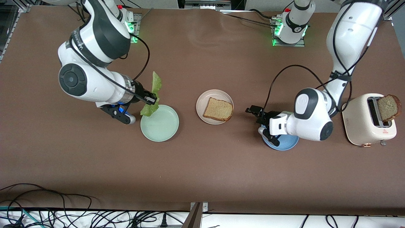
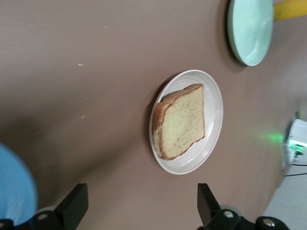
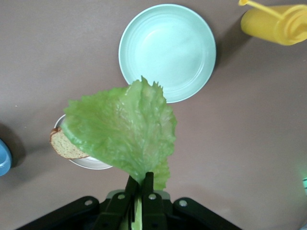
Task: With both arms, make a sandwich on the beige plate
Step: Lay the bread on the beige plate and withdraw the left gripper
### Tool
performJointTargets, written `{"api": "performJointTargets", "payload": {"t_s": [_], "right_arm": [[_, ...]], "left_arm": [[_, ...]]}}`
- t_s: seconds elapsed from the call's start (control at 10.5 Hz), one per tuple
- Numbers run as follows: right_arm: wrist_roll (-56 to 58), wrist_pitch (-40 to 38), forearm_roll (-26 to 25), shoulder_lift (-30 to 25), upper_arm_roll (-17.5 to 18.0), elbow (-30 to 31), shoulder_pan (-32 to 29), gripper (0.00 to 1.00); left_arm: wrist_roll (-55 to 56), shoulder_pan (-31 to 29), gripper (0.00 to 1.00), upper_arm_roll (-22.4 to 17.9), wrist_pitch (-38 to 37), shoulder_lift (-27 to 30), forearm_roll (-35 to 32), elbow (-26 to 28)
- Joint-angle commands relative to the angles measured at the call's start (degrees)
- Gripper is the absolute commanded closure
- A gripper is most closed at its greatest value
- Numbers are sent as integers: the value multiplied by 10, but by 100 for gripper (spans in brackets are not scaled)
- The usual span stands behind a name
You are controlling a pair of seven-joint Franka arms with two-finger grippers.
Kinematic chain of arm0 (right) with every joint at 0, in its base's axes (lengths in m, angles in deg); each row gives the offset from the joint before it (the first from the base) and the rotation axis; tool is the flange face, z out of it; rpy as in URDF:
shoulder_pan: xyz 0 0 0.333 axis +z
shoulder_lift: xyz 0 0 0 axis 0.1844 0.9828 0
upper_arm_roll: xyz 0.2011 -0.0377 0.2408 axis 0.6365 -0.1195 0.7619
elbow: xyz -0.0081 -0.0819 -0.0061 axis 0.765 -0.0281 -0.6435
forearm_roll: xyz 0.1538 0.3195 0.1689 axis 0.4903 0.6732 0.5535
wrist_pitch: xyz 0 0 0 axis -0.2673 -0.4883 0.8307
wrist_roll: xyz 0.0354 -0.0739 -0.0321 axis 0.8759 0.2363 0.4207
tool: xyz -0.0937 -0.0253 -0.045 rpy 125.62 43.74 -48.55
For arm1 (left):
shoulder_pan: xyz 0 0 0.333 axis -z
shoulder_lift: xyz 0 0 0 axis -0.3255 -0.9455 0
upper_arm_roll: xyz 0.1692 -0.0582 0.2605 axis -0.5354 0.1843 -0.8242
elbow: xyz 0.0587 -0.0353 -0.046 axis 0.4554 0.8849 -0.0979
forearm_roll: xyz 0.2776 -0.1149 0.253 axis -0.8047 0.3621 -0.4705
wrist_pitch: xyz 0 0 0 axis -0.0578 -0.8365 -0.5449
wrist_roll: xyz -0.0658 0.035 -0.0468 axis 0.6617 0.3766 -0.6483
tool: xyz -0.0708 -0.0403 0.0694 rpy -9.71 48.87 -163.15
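Note:
My right gripper is shut on the stem of a crinkly green lettuce leaf and holds it up over the edge of the mint-green plate. In the right wrist view the leaf hangs from the shut gripper. The beige plate sits mid-table with one brown bread slice on it. My left gripper is open and empty, low over the table between the beige plate and the blue plate. Its view shows the bread on the beige plate ahead of the open gripper.
A cream toaster stands at the left arm's end of the table with a second bread slice sticking out of its slot. A yellow squeeze bottle stands beside the mint-green plate. Cables lie along the table's front edge.

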Motion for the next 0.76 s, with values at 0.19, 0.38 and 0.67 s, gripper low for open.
{"api": "performJointTargets", "payload": {"t_s": [0.19,0.38,0.67], "right_arm": [[-82,58,-34,18,0,-1,49,100],[-110,87,-47,31,0,-1,67,100],[-154,139,-65,52,-1,-1,94,100]], "left_arm": [[85,-7,0,-12,-47,87,-122,-7],[120,-12,0,-12,-102,109,-165,-41],[161,-12,0,-12,-142,148,-227,-56]]}}
